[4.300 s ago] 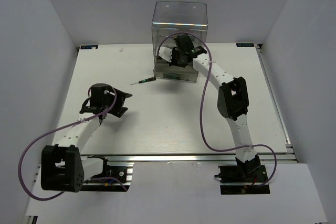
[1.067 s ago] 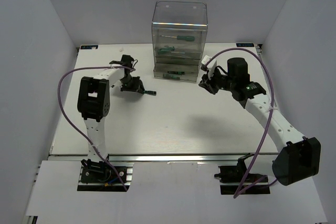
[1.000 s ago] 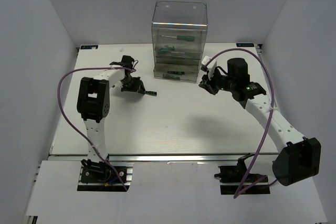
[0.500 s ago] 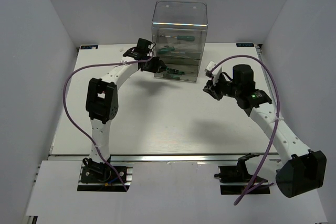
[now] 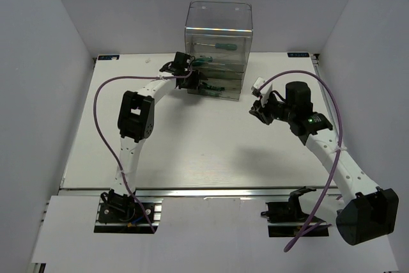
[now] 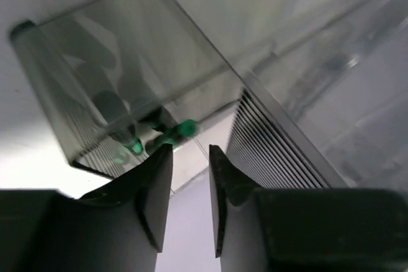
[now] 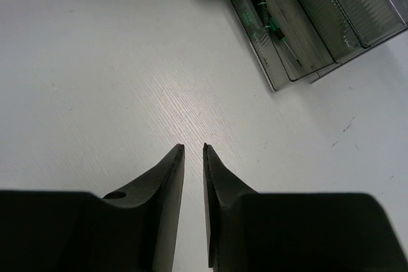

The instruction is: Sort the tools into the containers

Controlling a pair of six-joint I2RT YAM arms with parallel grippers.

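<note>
Left claw (image 6: pixel 190 150): its fingers are standing slightly apart with a narrow gap and nothing is showing between them. It is hanging right at the front of a ribbed drawer (image 6: pixel 70 74) on the left side of the clear box (image 5: pixel 218 17).
Tool at the left claw: a green-and-black screwdriver (image 6: pixel 172 135) is lying in that drawer just beyond the fingertips, blurred by the plastic. Whether a finger is touching it cannot be told.
Other tools: another green-handled screwdriver (image 5: pixel 223 46) is lying in an upper drawer. Two more (image 7: pixel 262 4) are resting in the lowest drawer (image 7: pixel 275 84), which is sticking out at the front.
Right claw (image 7: pixel 193 148): its fingers are almost pressed together and are gripping nothing. It is hovering over bare table to the right of the box, well apart from it.
Change: about four seconds ago a screwdriver was lying on the table left of the box while the right claw was working at the drawers. A second ago the left claw was carrying that screwdriver above the table. Now the left claw is up at the box, and the right arm is pulled back.
Surface: a white table (image 5: pixel 192 151) is bearing the box at its far edge.
Room: plain white walls (image 5: pixel 38 62) are closing in on three sides.
</note>
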